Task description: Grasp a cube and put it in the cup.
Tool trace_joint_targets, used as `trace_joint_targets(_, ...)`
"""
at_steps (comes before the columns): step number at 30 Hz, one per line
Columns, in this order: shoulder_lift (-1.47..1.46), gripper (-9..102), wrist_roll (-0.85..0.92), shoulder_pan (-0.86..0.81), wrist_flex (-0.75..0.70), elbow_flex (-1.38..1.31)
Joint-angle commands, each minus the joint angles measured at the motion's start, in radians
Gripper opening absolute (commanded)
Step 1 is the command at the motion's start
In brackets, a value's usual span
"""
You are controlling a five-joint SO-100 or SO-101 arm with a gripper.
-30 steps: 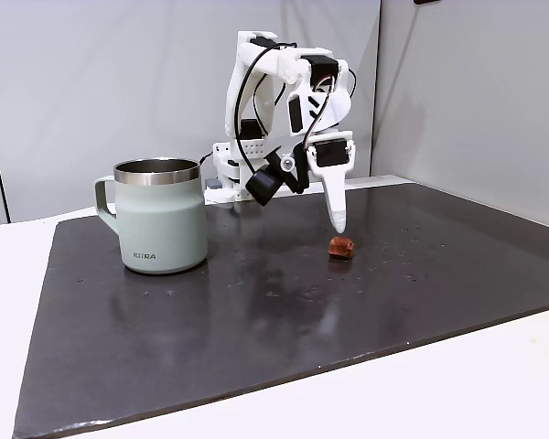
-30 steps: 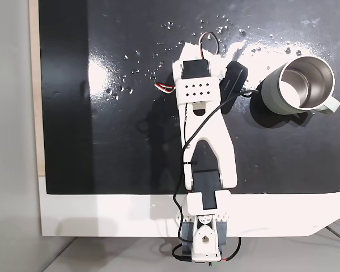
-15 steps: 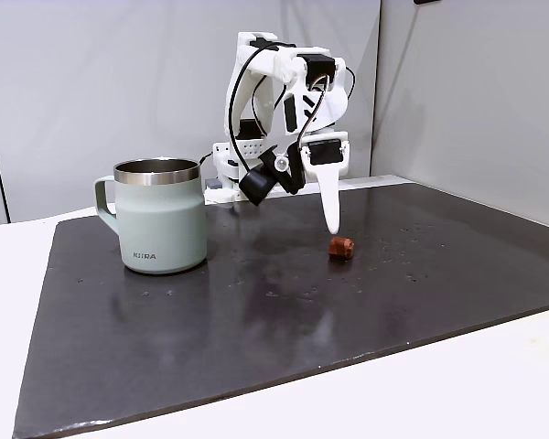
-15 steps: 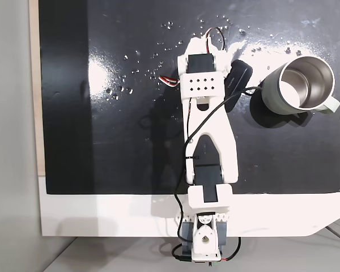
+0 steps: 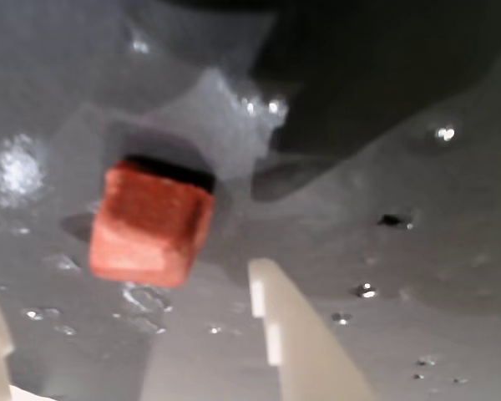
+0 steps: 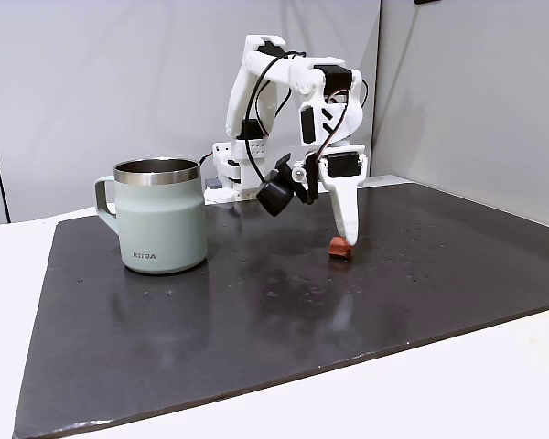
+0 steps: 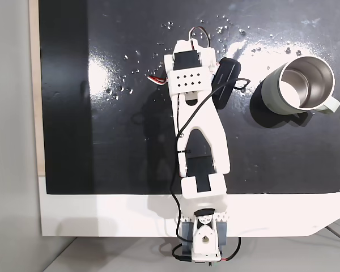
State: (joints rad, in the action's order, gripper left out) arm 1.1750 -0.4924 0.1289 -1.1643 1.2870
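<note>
Now, closest to the wrist camera, the gripper (image 5: 125,334) hangs low over the dark tabletop (image 5: 417,251) with its fingers spread; one pale finger (image 5: 296,342) rises from the bottom edge at about 6 o'clock and a sliver of the other sits at 8 o'clock. Just beyond them, toward 10 o'clock, the cube (image 5: 150,221) rests flat on the tabletop, not pinched, lying roughly in line with the gap but ahead of the tips.

In a fixed view from the side, the gripper (image 6: 346,240) points down with its tip right at the cube (image 6: 339,247), which sits near the middle of the mat. Well apart, off at 9 o'clock, stands the cup (image 6: 160,216), upright and open. Looking down in a fixed view, the cup (image 7: 300,85) sits at 2 o'clock, its inside bare as far as it shows.

By my read, the approach is nearly done; closing on the cube, lifting, carrying and dropping it in all remain.
</note>
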Motion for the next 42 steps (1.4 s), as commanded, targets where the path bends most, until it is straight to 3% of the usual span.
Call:
trace_joint_targets(1, 0.003, 30, 0.009, -0.006, -0.012, -0.058)
trace_joint_targets(25, -0.072, 27, -0.006, -0.049, -0.021, -0.077)
trace_joint_targets(42, -0.044, 7, -0.015, -0.054, -0.021, -0.091)
